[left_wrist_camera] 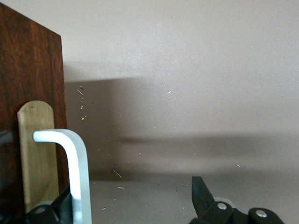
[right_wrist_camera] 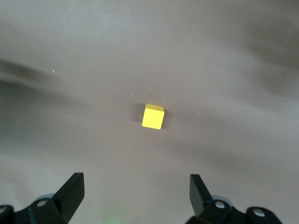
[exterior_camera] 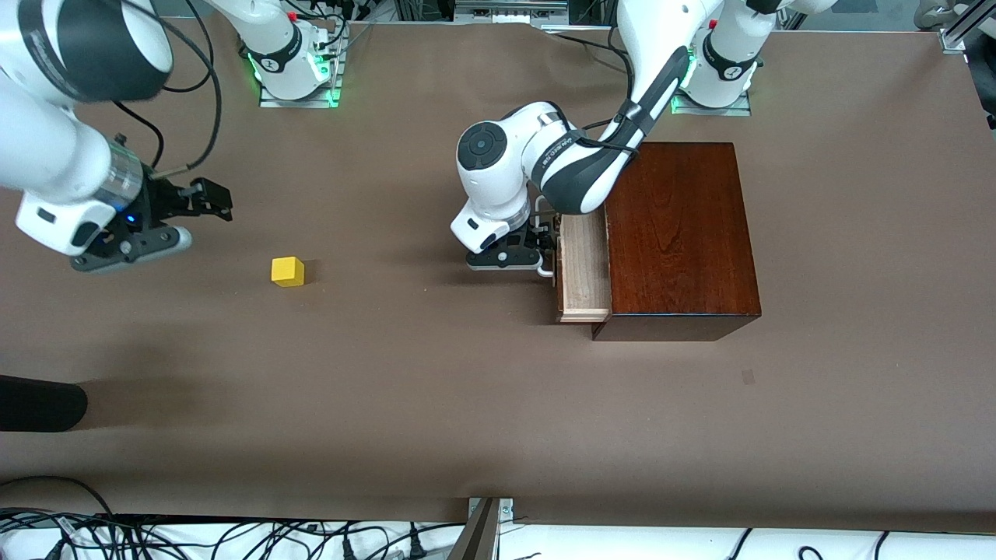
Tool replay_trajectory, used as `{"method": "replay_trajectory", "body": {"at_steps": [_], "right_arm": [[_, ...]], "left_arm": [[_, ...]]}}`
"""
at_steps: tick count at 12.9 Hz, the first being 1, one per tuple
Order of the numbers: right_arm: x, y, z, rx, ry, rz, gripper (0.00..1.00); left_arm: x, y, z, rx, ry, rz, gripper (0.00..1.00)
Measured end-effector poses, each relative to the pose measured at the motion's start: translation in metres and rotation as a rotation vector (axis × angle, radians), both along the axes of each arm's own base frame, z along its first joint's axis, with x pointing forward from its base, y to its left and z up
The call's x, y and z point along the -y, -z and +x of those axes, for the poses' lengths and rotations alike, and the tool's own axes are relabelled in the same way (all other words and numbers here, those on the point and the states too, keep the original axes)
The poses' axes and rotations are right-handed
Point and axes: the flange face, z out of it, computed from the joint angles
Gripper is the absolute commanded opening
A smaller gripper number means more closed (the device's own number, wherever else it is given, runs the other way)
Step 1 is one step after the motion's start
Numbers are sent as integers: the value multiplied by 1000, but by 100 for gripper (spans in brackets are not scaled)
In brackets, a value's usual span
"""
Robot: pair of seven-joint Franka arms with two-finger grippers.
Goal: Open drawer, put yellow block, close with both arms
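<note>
Left gripper (exterior_camera: 510, 250), jaws spread around the white U-shaped handle (left_wrist_camera: 74, 172), could be slipping off the part-open pale-wood drawer (exterior_camera: 585, 268). Right gripper (exterior_camera: 204, 198), jaws open, is hovering at ten o'clock from the small yellow cube (exterior_camera: 288, 271) on the brown worktop (exterior_camera: 436, 389).

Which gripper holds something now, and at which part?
Neither holds anything: the left gripper stands open around the drawer's white handle, and the right gripper is open over the table.

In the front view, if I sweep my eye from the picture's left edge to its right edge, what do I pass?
right gripper → yellow block → left gripper → drawer, partly pulled out → wooden box
</note>
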Motion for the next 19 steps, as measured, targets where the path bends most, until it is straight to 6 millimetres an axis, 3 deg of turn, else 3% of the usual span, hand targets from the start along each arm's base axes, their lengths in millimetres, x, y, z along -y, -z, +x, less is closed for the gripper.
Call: {"method": "replay_trajectory", "body": {"at_steps": [4,7,9,16,19], "right_arm": [[-2,39,13,28,-1,5,100],[1,104,11,65,14,8,100],[7,143,4,86,26,8,100],[31,252,-32,181,80,18,100],[32,281,-41,158,117,14,100]], "left_arm": [[3,-1,-3,-2,5,3,100],[5,-4,-2,-13,-3,1,100],[5,-4,-1,-19,-7,3,100],[9,-3,-2,-42,-9,22,100],[10,-2,-2,-42,-7,24,100]]}}
